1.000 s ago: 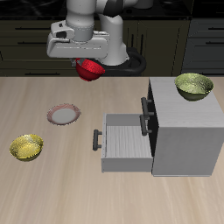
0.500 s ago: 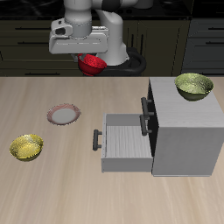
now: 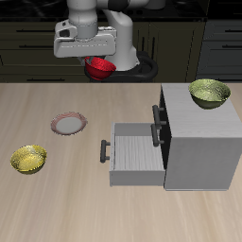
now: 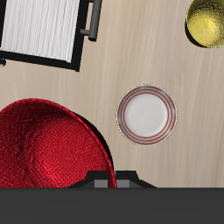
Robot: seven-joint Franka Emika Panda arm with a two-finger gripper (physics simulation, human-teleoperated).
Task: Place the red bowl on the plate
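The gripper (image 3: 100, 62) holds the red bowl (image 3: 100, 69) by its rim, high above the table (image 3: 57, 189) and far from the plate (image 3: 68, 123), so it might slip and drop before getting there.

Pale wood-grain table (image 3: 57, 203), dark cabinets (image 3: 28, 43) behind, grey drawer unit (image 3: 203, 151)

A simulated kitchen: dark cupboard fronts (image 3: 203, 38) run along the 12 o'clock side behind a pale wood surface (image 3: 57, 203), which carries a grey drawer cabinet (image 3: 194, 142), bowls and a plate (image 3: 68, 123).
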